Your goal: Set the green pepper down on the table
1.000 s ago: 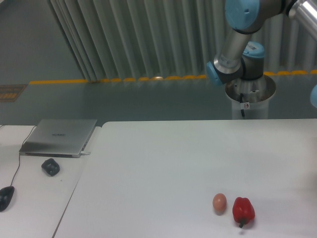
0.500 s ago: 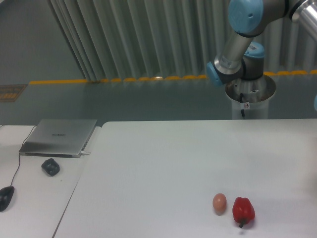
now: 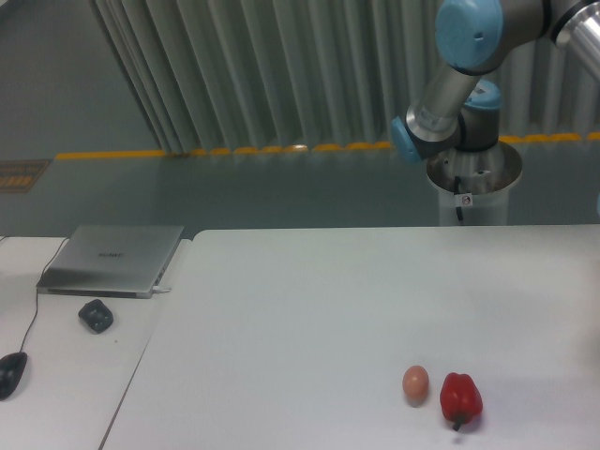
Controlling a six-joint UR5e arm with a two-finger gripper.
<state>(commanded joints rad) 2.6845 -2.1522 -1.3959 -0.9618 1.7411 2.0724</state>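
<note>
Gripper out of frame; smooth tan egg (image 3: 415, 383) beside glossy lumpy red pepper (image 3: 460, 398) on matte white table (image 3: 309, 319)

egg (image 3: 415, 382) beside red pepper (image 3: 460, 398) | closed laptop (image 3: 112, 259) | mouse (image 3: 10, 373) on desk (image 3: 66, 394)

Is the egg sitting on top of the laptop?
No, the egg sits on the big white table beside the red pepper, far from the laptop on the other desk.

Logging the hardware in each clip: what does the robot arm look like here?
The arm has silver-grey tube sections with light-blue caps on its joints. It stands on a round metal pedestal behind the table, with a dark cable and a small tag down the front. The gripper is outside the picture.
</note>
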